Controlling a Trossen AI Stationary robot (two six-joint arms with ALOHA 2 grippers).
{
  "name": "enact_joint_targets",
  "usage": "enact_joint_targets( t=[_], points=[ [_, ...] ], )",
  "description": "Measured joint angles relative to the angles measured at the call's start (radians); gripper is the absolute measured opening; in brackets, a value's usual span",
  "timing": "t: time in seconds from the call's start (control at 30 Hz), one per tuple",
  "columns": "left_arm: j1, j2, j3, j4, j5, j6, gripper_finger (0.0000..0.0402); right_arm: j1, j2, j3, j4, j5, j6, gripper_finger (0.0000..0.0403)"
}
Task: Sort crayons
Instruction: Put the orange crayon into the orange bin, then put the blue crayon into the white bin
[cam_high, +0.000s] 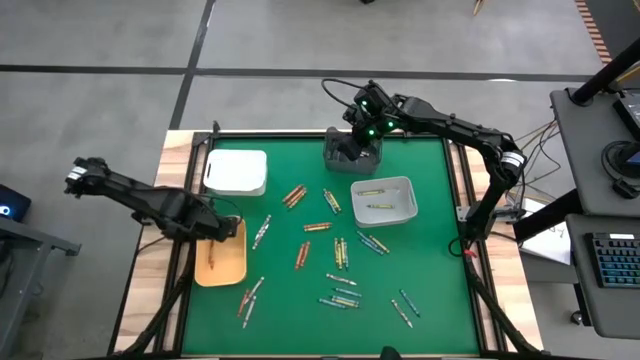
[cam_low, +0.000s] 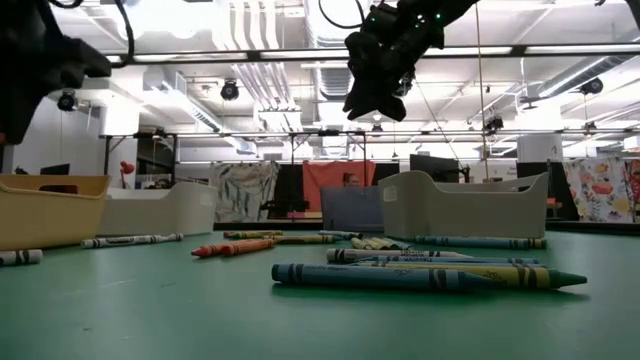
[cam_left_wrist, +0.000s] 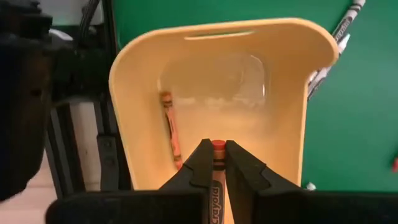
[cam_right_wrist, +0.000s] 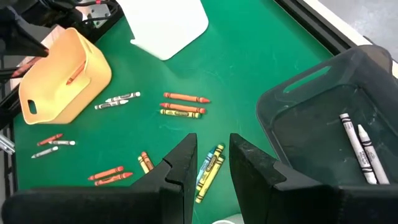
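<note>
Left gripper (cam_left_wrist: 217, 163) is over the yellow bin (cam_high: 221, 262) at the table's left edge, fingers pinched on 1 red crayon (cam_left_wrist: 218, 148), tip pointing down into the bin. 1 orange crayon (cam_left_wrist: 171, 127) already lies on the bin floor. So I'm on the drop step for the red/orange group.

Right gripper (cam_right_wrist: 208, 163) hangs above the dark bin (cam_high: 352, 152) at the far edge, jaws parted with nothing between them; 2 white crayons (cam_right_wrist: 356, 138) sit in that bin. The light grey bin (cam_high: 384, 201) has a couple of crayons inside and the white bin (cam_high: 236, 172) looks bare.

Most of the loose crayons (cam_high: 338, 262) remain scattered on the green mat (cam_high: 430, 270), so my read is the sort is early.

Next I need to part the left fingers while staying inside the bin walls, then lift straight out. After that, the closest targets look like the 2 crayons (cam_high: 261, 231) just beside the yellow bin.
</note>
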Motion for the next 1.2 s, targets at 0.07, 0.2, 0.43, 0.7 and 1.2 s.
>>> enact_joint_targets(
  t=[0.07, 0.2, 0.43, 0.7, 1.2],
  points=[
    [0.0, -0.001, -0.01, 0.001, -0.018, 0.005, 0.0008, 0.0, 0.0, 0.0, 0.0, 0.0, 0.0, 0.0082],
    [0.001, -0.001, -0.015, 0.005, -0.02, 0.006, 0.0012, 0.0, 0.0, 0.0, 0.0, 0.0, 0.013, 0.0082],
    [0.002, 0.0, 0.008, 0.007, -0.068, 0.024, 0.0036, 0.007, -0.026, 0.0, 0.0, -0.001, 0.029, 0.0082],
    [0.004, -0.001, 0.014, 0.007, -0.075, -0.023, 0.0054, 0.013, -0.058, 0.0, -0.009, -0.003, 0.023, 0.0082],
    [0.135, 0.001, 0.301, 0.15, -0.5, 0.425, 0.0039, 0.126, -0.105, 0.0, -0.253, -0.197, 0.256, 0.0082]
  ],
)
